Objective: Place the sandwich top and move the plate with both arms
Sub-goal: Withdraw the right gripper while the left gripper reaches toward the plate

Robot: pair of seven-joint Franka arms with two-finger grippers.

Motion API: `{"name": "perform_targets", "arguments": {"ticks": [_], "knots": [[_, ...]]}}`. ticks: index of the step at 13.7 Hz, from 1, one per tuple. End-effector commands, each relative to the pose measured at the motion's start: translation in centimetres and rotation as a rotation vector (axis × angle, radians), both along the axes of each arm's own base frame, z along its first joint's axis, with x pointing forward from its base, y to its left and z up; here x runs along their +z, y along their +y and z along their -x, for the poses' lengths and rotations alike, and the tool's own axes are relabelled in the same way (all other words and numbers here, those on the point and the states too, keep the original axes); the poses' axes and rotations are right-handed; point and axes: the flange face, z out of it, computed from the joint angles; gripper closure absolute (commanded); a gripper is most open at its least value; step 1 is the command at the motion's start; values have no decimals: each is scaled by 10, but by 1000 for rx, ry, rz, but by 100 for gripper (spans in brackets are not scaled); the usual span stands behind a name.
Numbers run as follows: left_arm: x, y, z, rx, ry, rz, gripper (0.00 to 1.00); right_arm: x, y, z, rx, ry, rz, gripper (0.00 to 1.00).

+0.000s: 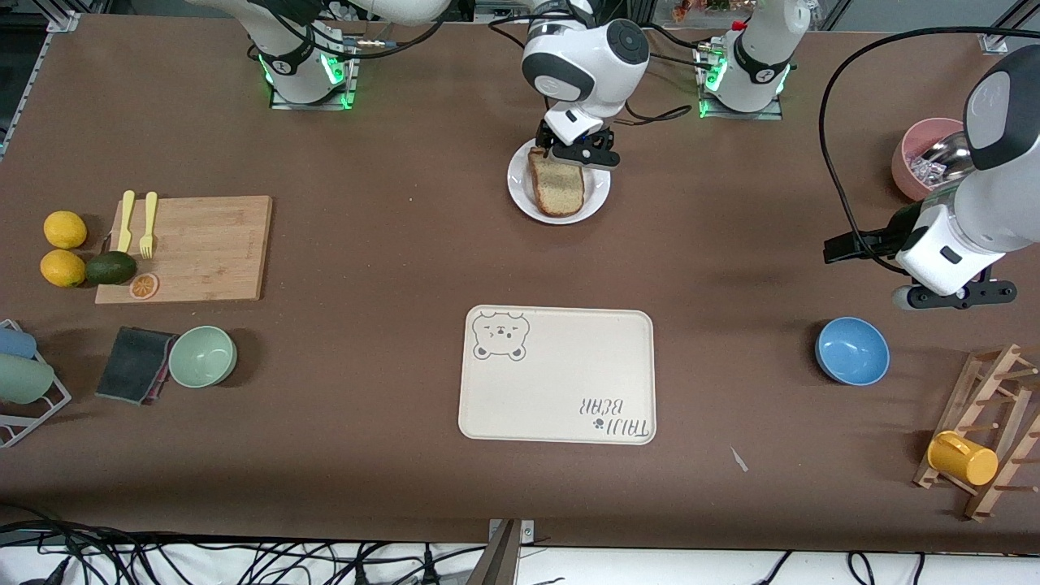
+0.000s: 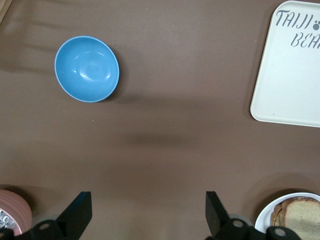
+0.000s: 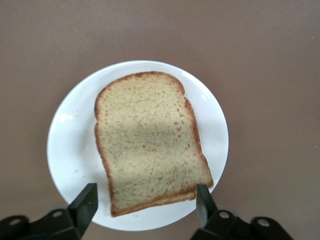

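Note:
The sandwich top (image 1: 557, 185) (image 3: 150, 140), a plain light-brown slice with a darker crust, lies on the small white plate (image 1: 600, 188) (image 3: 70, 150), with the edge of a second slice showing under it. My right gripper (image 1: 573, 154) (image 3: 146, 195) hangs just above the plate's edge nearest the arms' bases. It is open, its fingers either side of the slice's end and gripping nothing. My left gripper (image 1: 959, 294) (image 2: 147, 200) waits open and empty over bare table near the blue bowl (image 1: 851, 350) (image 2: 86, 68). The plate (image 2: 265, 220) and the bread (image 2: 297, 212) also show in the left wrist view.
A cream tray with a bear drawing (image 1: 557, 375) (image 2: 290, 75) lies nearer the front camera than the plate. A pink bowl (image 1: 926, 154) and a wooden rack with a yellow cup (image 1: 963, 457) stand at the left arm's end. A cutting board (image 1: 195, 248) and a green bowl (image 1: 202, 355) sit at the right arm's end.

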Motion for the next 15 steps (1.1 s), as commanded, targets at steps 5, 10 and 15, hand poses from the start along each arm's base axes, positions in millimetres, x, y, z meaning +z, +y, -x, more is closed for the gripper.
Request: {"name": "perform_targets", "arguments": {"ticks": [5,10,15], "knots": [[-2,-22,-2,-34,-8,-12,0,123,-98,-82,-50,-91,-107,1],[-41,-63,0,-114,91,26,0,165,-229,-158,40,-75,-154,1],[-92,-90,-2,-135,186,238,0,184,-359,-219,-45,-76,-180,0]]}}
